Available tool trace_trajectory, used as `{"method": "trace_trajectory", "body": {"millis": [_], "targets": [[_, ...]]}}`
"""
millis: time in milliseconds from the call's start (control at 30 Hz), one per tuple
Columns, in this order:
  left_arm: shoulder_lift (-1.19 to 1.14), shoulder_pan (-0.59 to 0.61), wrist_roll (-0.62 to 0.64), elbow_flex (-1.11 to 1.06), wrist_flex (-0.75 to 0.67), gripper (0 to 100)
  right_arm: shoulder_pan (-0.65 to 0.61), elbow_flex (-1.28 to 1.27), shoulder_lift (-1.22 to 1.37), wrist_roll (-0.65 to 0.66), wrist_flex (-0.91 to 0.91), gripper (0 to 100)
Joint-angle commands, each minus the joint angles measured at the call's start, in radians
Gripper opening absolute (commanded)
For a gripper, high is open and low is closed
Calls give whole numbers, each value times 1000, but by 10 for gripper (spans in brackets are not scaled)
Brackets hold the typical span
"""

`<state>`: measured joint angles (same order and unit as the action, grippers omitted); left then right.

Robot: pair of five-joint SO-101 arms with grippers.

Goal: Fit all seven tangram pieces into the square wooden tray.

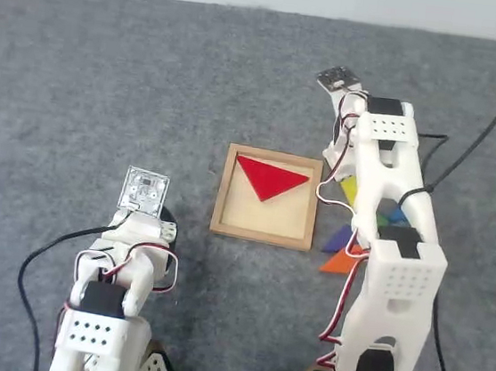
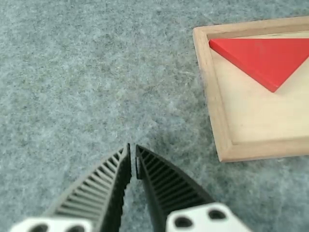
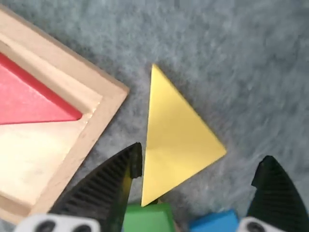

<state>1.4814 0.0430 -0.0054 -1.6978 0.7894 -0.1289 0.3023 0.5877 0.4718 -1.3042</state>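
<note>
My right fingers [image 3: 108, 186] spread astride the yellow triangle [image 3: 176, 137], which lies on the carpet [image 3: 241, 58] just outside the tray [image 3: 104, 104] rim, long edge facing the tray; my left fingers [image 2: 108, 181], pressed together, sit farther off.

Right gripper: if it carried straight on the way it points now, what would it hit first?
Most likely the yellow triangle, lying flat on the grey carpet right ahead of the open right gripper, just off the wooden tray corner. Depth is hard to judge.
</note>
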Motion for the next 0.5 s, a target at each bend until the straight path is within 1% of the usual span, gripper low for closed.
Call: {"method": "trace_trajectory", "body": {"millis": [0, 300, 467], "targets": [[14, 5, 5, 8, 8, 15, -8, 23, 18, 34, 18, 362], [14, 5, 5, 8, 8, 15, -2, 97, 148, 32, -5, 356], [14, 5, 5, 8, 8, 15, -4, 164, 188, 35, -44, 266]]}}
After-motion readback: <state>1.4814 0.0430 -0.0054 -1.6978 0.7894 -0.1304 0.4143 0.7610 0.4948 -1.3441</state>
